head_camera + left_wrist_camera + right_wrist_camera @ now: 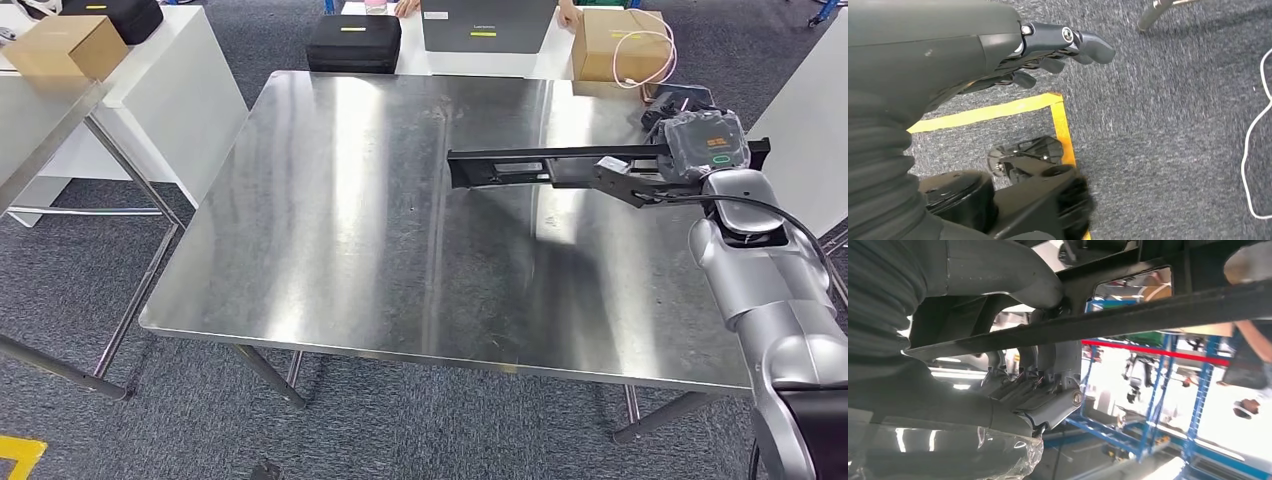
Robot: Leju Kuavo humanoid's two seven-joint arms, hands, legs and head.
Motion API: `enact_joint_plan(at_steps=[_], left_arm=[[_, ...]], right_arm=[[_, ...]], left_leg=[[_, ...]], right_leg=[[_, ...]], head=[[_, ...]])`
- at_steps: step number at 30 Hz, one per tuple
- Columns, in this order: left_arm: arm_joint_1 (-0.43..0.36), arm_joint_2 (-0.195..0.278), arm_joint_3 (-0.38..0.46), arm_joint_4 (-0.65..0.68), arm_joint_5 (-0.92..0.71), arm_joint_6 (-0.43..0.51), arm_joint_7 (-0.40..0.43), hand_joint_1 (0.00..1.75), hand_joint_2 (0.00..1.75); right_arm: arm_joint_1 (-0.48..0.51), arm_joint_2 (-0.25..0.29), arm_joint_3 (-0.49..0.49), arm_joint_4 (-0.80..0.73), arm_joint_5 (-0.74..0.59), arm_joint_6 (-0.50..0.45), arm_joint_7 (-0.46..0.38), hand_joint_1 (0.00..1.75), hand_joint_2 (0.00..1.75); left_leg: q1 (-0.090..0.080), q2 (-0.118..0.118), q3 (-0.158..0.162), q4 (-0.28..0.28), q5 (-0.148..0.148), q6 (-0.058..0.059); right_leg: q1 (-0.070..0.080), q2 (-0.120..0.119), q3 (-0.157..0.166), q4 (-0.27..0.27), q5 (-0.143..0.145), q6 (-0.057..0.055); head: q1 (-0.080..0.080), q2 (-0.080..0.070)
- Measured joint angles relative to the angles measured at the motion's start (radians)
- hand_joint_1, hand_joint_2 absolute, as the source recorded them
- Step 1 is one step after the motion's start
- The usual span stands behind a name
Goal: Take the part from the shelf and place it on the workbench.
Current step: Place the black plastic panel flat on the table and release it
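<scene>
Nearby, cardboard box (619, 45) and black case (353, 43) sit beyond the workbench (330, 220); right robot hand (640, 182) grips the part (530, 165).

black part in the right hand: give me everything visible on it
The part is a long, flat black bar or bracket, looking like dark metal or rigid plastic, with a rectangular cut-out near the gripped end, as the right wrist view shows. It lies roughly level, running across the right half of the steel workbench, its free end toward the middle. The right hand grips its right end. Whether it touches the tabletop cannot be told.
</scene>
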Motion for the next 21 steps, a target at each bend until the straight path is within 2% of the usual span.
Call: enact_joint_plan(at_steps=[1, 2, 3, 4, 5, 6, 7, 9, 11, 12, 14, 15, 16, 17, 18, 19, 20, 21], left_arm=[[0.000, 0.000, 0.000, 0.000, -0.002, -0.001, 0.001, 0.00, 1.75], [0.000, 0.000, 0.000, 0.000, -0.004, -0.002, 0.002, 0.00, 1.75], [-0.001, 0.000, 0.000, 0.000, -0.005, -0.002, 0.004, 0.00, 1.75], [-0.002, 0.000, 0.000, 0.000, -0.006, -0.002, 0.005, 0.00, 1.75], [-0.003, 0.001, 0.000, 0.000, -0.006, -0.001, 0.005, 0.00, 1.75], [-0.005, 0.002, 0.000, 0.000, -0.006, 0.000, 0.006, 0.00, 1.75], [-0.005, 0.003, 0.000, 0.000, -0.006, 0.002, 0.006, 0.00, 1.75], [-0.006, 0.004, 0.000, 0.000, -0.007, 0.006, 0.008, 0.00, 1.75], [-0.005, 0.004, 0.000, 0.000, -0.010, 0.010, 0.009, 0.00, 1.75], [-0.006, 0.003, 0.000, 0.000, -0.012, 0.012, 0.009, 0.00, 1.75], [-0.007, 0.002, 0.000, 0.000, -0.015, 0.013, 0.009, 0.00, 1.75], [-0.006, 0.002, 0.000, 0.000, -0.017, 0.013, 0.009, 0.00, 1.75], [-0.005, 0.001, 0.000, 0.000, -0.017, 0.012, 0.009, 0.00, 1.75], [-0.005, 0.001, 0.000, 0.000, -0.017, 0.010, 0.009, 0.00, 1.75], [-0.004, 0.001, 0.001, 0.000, -0.016, 0.006, 0.008, 0.00, 1.75], [-0.004, 0.000, 0.001, 0.000, -0.016, 0.002, 0.008, 0.00, 1.31], [-0.004, 0.000, 0.001, 0.000, -0.015, -0.001, 0.009, 0.00, 0.87], [-0.005, 0.000, 0.001, 0.000, -0.015, -0.001, 0.009, 0.00, 0.44]], right_arm=[[-0.010, 0.003, -0.001, 0.022, 0.004, -0.005, 0.005, 1.34, 1.75], [-0.019, 0.007, -0.001, 0.043, 0.006, -0.010, 0.010, 1.34, 1.75], [-0.029, 0.011, -0.001, 0.062, 0.007, -0.016, 0.015, 1.34, 1.75], [-0.039, 0.015, -0.002, 0.080, 0.008, -0.024, 0.019, 1.34, 1.75], [-0.050, 0.019, -0.004, 0.098, 0.008, -0.032, 0.023, 1.34, 1.75], [-0.062, 0.023, -0.005, 0.116, 0.008, -0.038, 0.025, 1.34, 1.75], [-0.073, 0.028, -0.007, 0.137, 0.007, -0.043, 0.026, 1.34, 1.75], [-0.086, 0.037, -0.010, 0.172, 0.004, -0.043, 0.021, 1.34, 1.75], [-0.091, 0.044, -0.014, 0.197, 0.001, -0.033, 0.009, 1.34, 1.75], [-0.093, 0.048, -0.015, 0.210, 0.000, -0.027, 0.003, 1.34, 1.75], [-0.093, 0.053, -0.016, 0.234, 0.000, -0.017, -0.005, 1.34, 1.75], [-0.090, 0.055, -0.016, 0.245, 0.000, -0.015, -0.006, 1.01, 1.31], [-0.085, 0.057, -0.016, 0.254, 0.000, -0.014, -0.007, 0.67, 0.87], [-0.082, 0.059, -0.016, 0.262, 0.000, -0.014, -0.008, 0.34, 0.44], [-0.080, 0.060, -0.016, 0.267, 0.000, -0.014, -0.010, 0.00, 0.00], [-0.080, 0.062, -0.016, 0.271, 0.000, -0.014, -0.011, 0.00, 0.00], [-0.080, 0.064, -0.016, 0.275, 0.000, -0.013, -0.013, 0.00, 0.00], [-0.081, 0.066, -0.016, 0.277, 0.000, -0.012, -0.014, 0.00, 0.00]], left_leg=[[0.001, 0.000, -0.019, 0.031, -0.002, 0.001], [0.000, 0.000, -0.016, 0.016, 0.018, 0.006], [-0.002, 0.000, 0.007, -0.036, 0.054, 0.014], [-0.005, -0.001, 0.043, -0.112, 0.094, 0.027], [-0.008, -0.001, 0.078, -0.183, 0.123, 0.040], [-0.013, 0.000, 0.102, -0.232, 0.139, 0.051], [-0.018, 0.001, 0.114, -0.257, 0.142, 0.057], [-0.023, 0.003, 0.119, -0.268, 0.140, 0.062], [-0.018, 0.006, 0.132, -0.287, 0.147, 0.064], [-0.015, 0.007, 0.139, -0.296, 0.150, 0.065], [-0.015, 0.007, 0.144, -0.302, 0.151, 0.067], [-0.015, 0.005, 0.144, -0.301, 0.151, 0.067], [-0.015, 0.004, 0.145, -0.301, 0.150, 0.067], [-0.015, 0.002, 0.145, -0.300, 0.149, 0.066], [-0.015, 0.001, 0.145, -0.297, 0.146, 0.063], [-0.015, 0.000, 0.145, -0.292, 0.143, 0.058], [-0.017, -0.001, 0.143, -0.284, 0.137, 0.052], [-0.019, -0.001, 0.140, -0.277, 0.132, 0.046]], right_leg=[[0.002, 0.000, 0.001, 0.000, -0.001, -0.001], [0.005, 0.000, 0.004, 0.000, -0.003, -0.003], [0.009, 0.001, 0.007, 0.000, -0.004, -0.004], [0.011, 0.002, 0.010, -0.001, -0.006, -0.006], [0.015, 0.003, 0.012, -0.001, -0.008, -0.007], [0.017, 0.003, 0.012, -0.002, -0.009, -0.007], [0.017, 0.003, 0.012, -0.002, -0.010, -0.006], [0.017, 0.003, 0.012, -0.008, -0.011, 0.000], [0.020, 0.001, 0.003, 0.009, -0.022, 0.004], [0.021, 0.001, -0.016, 0.047, -0.040, 0.002], [0.019, 0.000, -0.083, 0.179, -0.092, -0.004], [0.017, 0.000, -0.118, 0.245, -0.113, -0.003], [0.015, 0.000, -0.141, 0.281, -0.119, 0.002], [0.013, 0.000, -0.146, 0.280, -0.110, 0.011], [0.009, -0.001, -0.128, 0.234, -0.084, 0.024], [0.004, -0.002, -0.096, 0.162, -0.051, 0.036], [0.001, -0.004, -0.061, 0.093, -0.024, 0.043], [-0.001, -0.004, -0.036, 0.039, -0.004, 0.044]], head=[[0.000, 0.000], [0.000, 0.000], [0.000, 0.000], [0.000, 0.000], [0.001, 0.000], [0.001, 0.000], [0.001, 0.000], [-0.001, 0.000], [-0.001, 0.000], [0.000, 0.000], [0.002, 0.000], [0.003, 0.000], [0.004, 0.000], [0.005, 0.000], [0.005, 0.000], [0.005, 0.000], [0.006, 0.000], [0.007, 0.000]])
